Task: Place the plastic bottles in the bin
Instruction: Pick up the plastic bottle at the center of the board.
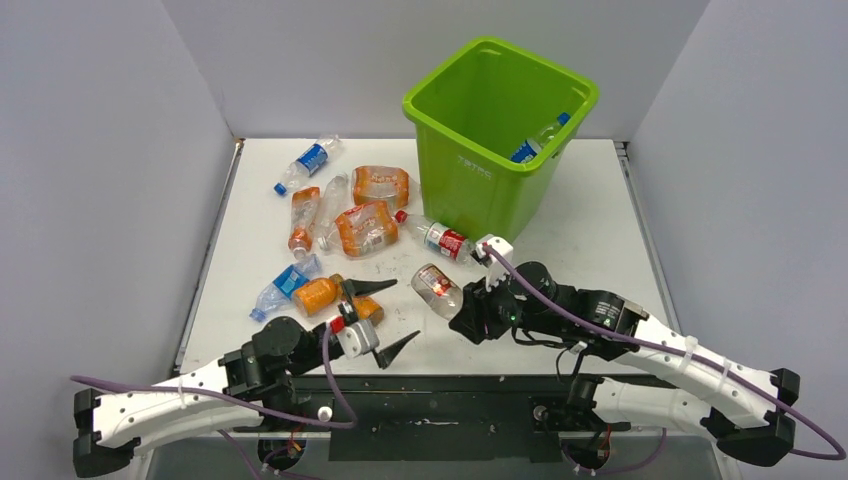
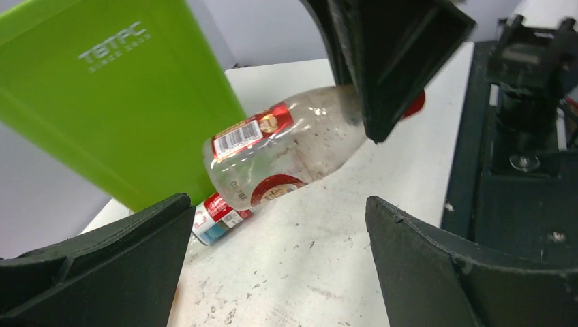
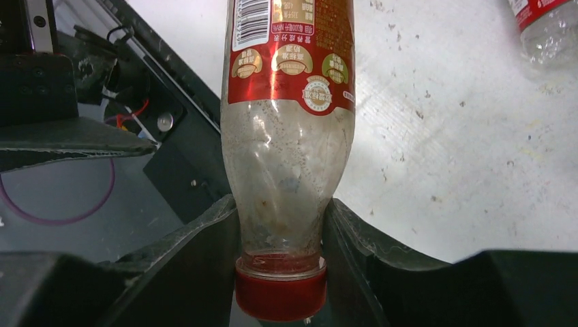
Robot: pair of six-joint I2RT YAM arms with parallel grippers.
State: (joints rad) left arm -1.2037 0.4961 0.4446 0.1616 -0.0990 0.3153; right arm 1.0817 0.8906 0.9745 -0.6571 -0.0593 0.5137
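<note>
Right gripper (image 3: 281, 228) pinches one red-labelled bottle (image 1: 436, 289) at the neck, just above its red cap. The bottle's long axis runs straight out from the fingers, base toward the far-left heap. It is near the single green bin (image 1: 478, 190), which holds one blue-labelled bottle (image 1: 530, 148). Eight or nine other bottles (image 1: 366, 228) lie on the table (image 1: 600, 200). Left gripper (image 1: 385, 318) stands spread wide.
</note>
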